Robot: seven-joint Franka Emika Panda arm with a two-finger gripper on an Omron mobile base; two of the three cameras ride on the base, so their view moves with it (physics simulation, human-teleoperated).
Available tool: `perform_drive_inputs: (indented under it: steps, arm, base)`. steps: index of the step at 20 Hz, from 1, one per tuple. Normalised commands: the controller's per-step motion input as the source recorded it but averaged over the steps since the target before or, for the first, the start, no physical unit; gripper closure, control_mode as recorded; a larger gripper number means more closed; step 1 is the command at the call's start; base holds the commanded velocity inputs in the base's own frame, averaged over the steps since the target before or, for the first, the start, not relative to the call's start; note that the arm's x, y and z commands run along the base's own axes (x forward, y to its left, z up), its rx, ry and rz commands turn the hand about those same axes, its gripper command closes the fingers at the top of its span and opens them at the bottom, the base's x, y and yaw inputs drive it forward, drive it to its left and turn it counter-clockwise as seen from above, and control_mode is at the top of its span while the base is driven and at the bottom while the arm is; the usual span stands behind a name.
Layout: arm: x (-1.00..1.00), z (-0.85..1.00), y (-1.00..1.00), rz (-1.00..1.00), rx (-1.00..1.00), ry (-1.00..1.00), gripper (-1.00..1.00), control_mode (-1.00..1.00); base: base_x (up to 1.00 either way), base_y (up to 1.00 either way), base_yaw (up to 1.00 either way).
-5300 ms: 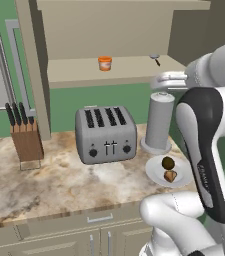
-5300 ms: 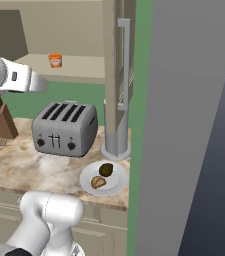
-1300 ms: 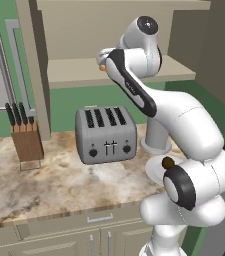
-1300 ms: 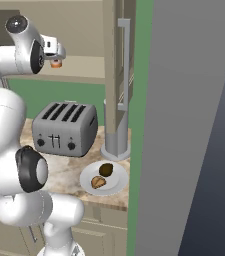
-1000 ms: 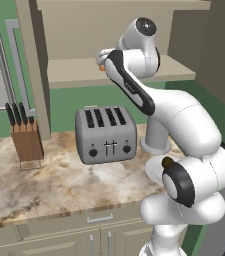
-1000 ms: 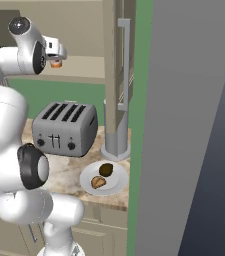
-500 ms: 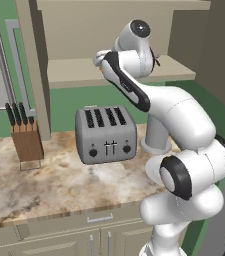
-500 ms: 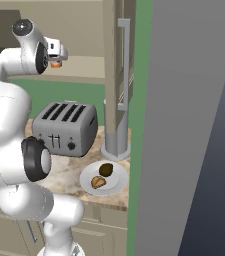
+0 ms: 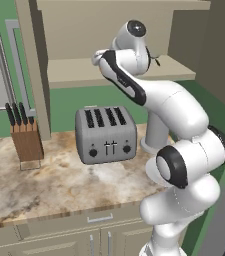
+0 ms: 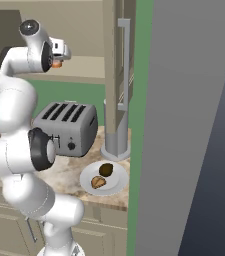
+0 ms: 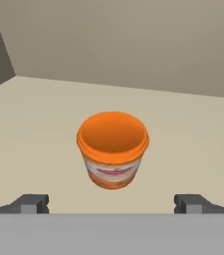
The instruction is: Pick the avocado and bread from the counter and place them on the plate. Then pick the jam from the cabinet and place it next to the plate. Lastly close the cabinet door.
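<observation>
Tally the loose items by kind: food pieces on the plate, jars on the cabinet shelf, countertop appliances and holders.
Food pieces on the plate: 2, avocado and bread
Jars: 1, jam
Toasters: 1, toaster
Knife blocks: 1, knife block
Paper towel holders: 1, paper towel holder
Total: 6

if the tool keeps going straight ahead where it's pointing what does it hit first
Most likely the jam, centred between the open tool's fingertips on the cabinet shelf; nothing lies in between, though the gap is unclear.
</observation>
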Motion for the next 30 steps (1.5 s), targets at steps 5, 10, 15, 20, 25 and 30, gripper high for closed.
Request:
perform_drive_inputs:
  steps: [5, 10, 15, 20, 25, 30]
  arm:
    - [0.3, 0.0, 0.12, 0.0, -0.02, 0.03, -1.0, -1.0]
    - [0.29, -0.03, 0.09, 0.0, -0.03, 0.03, -1.0, -1.0]
    - [0.21, -0.07, 0.0, 0.0, -0.01, 0.02, -1.0, -1.0]
    - [0.13, -0.02, 0.0, 0.0, -0.01, 0.02, -1.0, -1.0]
    - [0.11, 0.0, 0.02, 0.0, -0.02, 0.03, 1.0, -1.0]
    - [-0.11, -0.02, 0.01, 0.0, 0.0, 0.01, 1.0, -1.0]
  base:
    - [0.0, 0.0, 0.0]
    - [0.0, 0.0, 0.0]
    - [0.0, 0.0, 0.0]
    - [0.0, 0.0, 0.0]
    - [0.0, 0.0, 0.0]
    - [0.0, 0.0, 0.0]
